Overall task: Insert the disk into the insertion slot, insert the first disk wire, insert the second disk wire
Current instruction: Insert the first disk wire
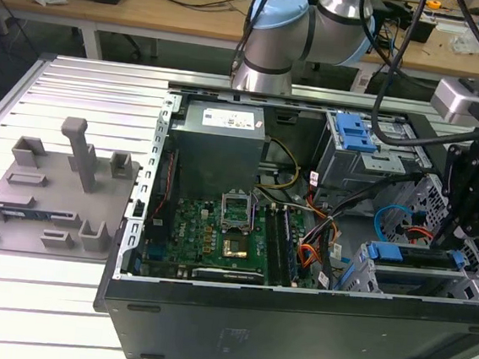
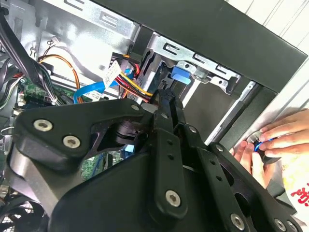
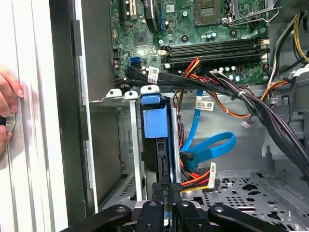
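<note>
**Ribbed bench [image 1: 50,297] carrying an open computer case [image 1: 292,333]**

On the bench at the exterior view's left lies a grey fixture tray [image 1: 47,199]. I reach into the case at the exterior view's right. There the insertion slot [image 1: 355,280] sits low beside the motherboard [image 1: 218,228]. The disk [image 1: 410,254] lies inside that slot, its blue carrier at the mouth. In the first wrist view my gripper [image 3: 167,193] is drawn narrow on the end of a red-and-yellow wire bundle [image 3: 200,181], right at the disk's edge. A blue data cable [image 3: 212,145] loops loose just beside it. A person's hand [image 3: 6,108] is at the bench outside the case wall.
</note>
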You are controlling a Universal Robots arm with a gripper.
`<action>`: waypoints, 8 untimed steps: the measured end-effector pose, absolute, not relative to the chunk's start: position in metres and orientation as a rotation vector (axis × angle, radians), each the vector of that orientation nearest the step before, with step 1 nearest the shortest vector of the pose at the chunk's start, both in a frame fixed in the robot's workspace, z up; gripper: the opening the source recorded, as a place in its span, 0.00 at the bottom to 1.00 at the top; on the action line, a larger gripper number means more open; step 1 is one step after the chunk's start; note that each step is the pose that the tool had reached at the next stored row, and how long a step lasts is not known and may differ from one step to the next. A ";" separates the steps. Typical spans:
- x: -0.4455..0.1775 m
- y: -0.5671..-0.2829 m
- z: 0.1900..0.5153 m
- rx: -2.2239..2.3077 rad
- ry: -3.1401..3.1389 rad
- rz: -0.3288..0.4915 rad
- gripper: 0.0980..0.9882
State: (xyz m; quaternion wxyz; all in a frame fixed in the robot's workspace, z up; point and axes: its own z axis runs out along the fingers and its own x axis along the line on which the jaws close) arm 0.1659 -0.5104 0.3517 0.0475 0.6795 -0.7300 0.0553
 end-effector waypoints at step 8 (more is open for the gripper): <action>0.166 -0.510 0.348 2.072 -2.227 0.169 0.07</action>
